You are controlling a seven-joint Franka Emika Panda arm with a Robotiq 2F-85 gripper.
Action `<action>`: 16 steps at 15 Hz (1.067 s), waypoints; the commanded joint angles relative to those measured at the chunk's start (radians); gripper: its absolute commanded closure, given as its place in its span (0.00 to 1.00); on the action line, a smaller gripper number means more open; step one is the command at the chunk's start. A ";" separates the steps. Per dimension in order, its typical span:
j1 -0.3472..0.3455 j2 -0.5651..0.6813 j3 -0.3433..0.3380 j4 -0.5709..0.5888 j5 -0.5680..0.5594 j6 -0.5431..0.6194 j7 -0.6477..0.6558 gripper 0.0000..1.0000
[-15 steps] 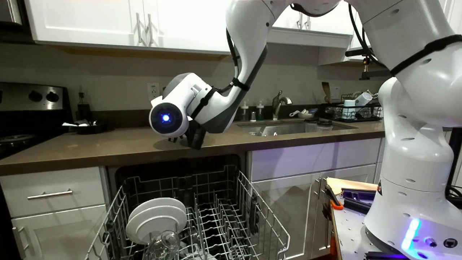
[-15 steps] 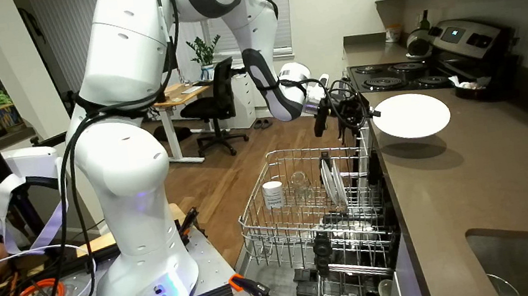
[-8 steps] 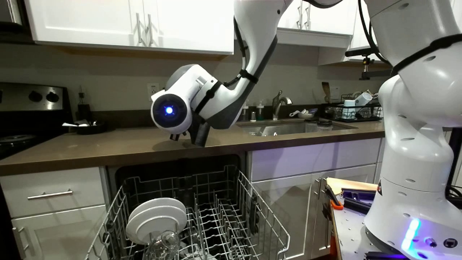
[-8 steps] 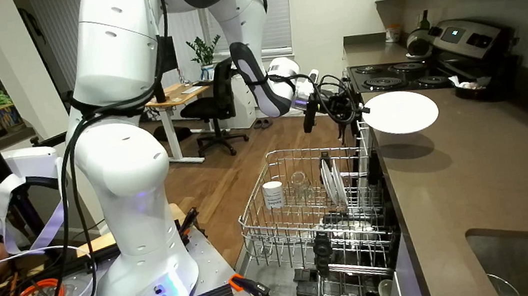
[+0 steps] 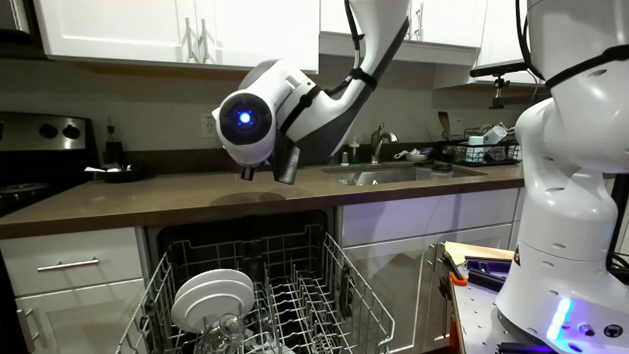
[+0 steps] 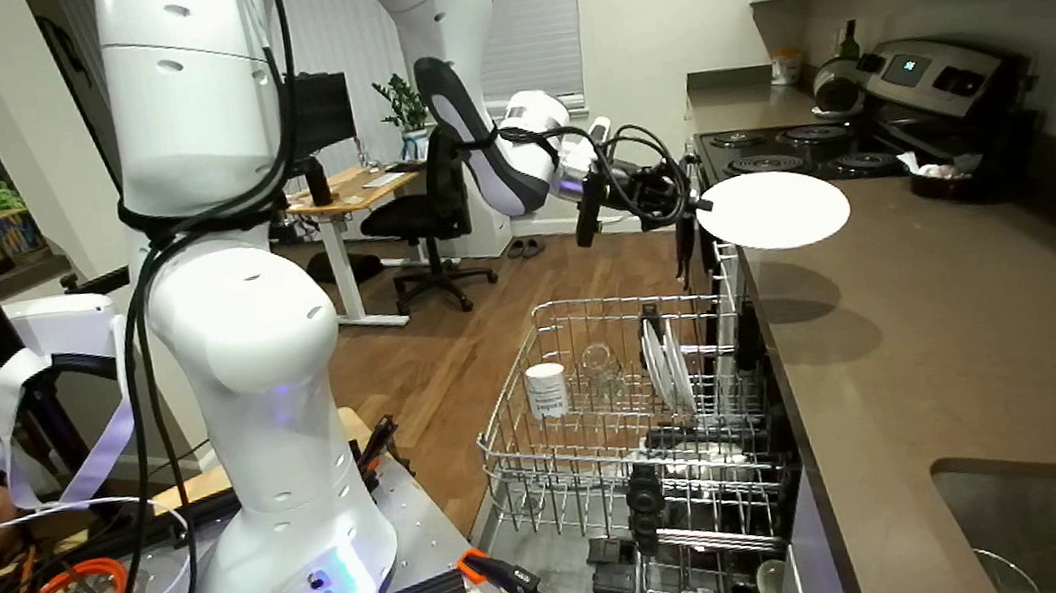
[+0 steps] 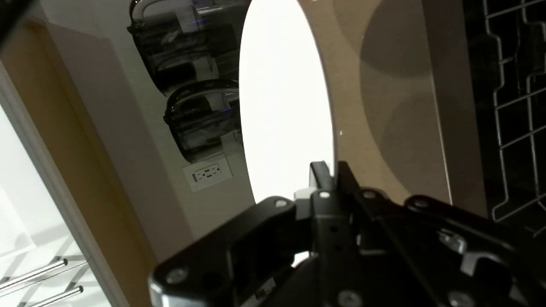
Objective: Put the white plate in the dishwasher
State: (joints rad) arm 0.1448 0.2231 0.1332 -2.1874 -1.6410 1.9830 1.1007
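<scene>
The white plate (image 6: pixel 774 210) is held above the counter, roughly flat, in an exterior view. It also shows in the wrist view (image 7: pixel 283 98), bright and close. My gripper (image 6: pixel 700 205) is shut on the plate's near edge; the wrist view shows both fingertips (image 7: pixel 335 170) pinching the rim. In an exterior view the plate is hidden behind the wrist, and only its shadow shows on the counter. The dishwasher (image 5: pixel 236 226) is open with its wire rack pulled out; the rack (image 6: pixel 564 463) lies below and in front of the plate and gripper.
Several other white plates (image 5: pixel 214 300) stand in the rack with a clear glass (image 5: pixel 228 329) and a white cup (image 6: pixel 547 390). The brown counter (image 6: pixel 976 332) edge lies under the plate. A sink (image 5: pixel 383 176), faucet (image 5: pixel 377 142) and stove (image 6: pixel 801 137) are along it.
My gripper has risen and drawn back with the plate still in it. The plate and its shadow have shifted toward the counter's front edge. The rack and its dishes have not moved.
</scene>
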 commanded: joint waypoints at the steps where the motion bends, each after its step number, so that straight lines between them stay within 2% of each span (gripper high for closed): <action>1: 0.007 -0.147 0.032 -0.119 0.032 0.015 -0.073 0.98; 9: 0.061 -0.336 0.087 -0.300 0.156 0.086 -0.183 0.98; 12: 0.087 -0.404 0.094 -0.356 0.245 0.126 -0.281 0.98; 16: 0.104 -0.490 0.072 -0.407 0.396 0.248 -0.464 0.98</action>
State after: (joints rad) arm 0.2377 -0.1630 0.2227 -2.5462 -1.3380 2.1610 0.7873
